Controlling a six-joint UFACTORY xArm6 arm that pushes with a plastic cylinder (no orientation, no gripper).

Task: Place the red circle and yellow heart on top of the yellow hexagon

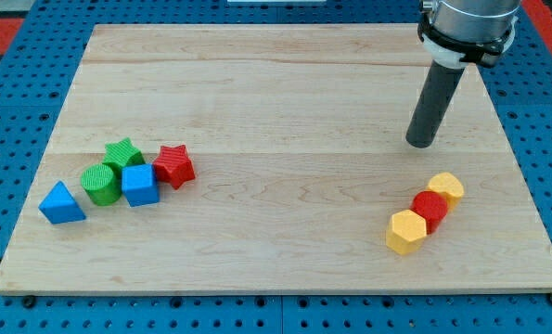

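Camera view: my tip (422, 144) stands on the wooden board (276, 83), toward the view's right, a plain dark rod with no jaws to open or close, touching no block. Below it, and a shade to the right, sit the three task blocks in a tight diagonal row. The row's long axis runs from lower left to upper right: yellow hexagon (406, 231) at the low end, red circle (430, 209) in the middle, yellow heart (445, 189) at the top end, nearest my tip but apart from it. Each touches its neighbour. The hexagon shows flat facets; which way the heart points is too small to tell. All look like ridged, matte plastic.

Over on the view's left, well apart, a second cluster: blue triangle (61, 203) farthest left, green circle (100, 183), green star (123, 154) above it, blue cube (139, 185), and red star (174, 165) at the right end. The board is pale, grained planks on a blue pegboard (16, 102).
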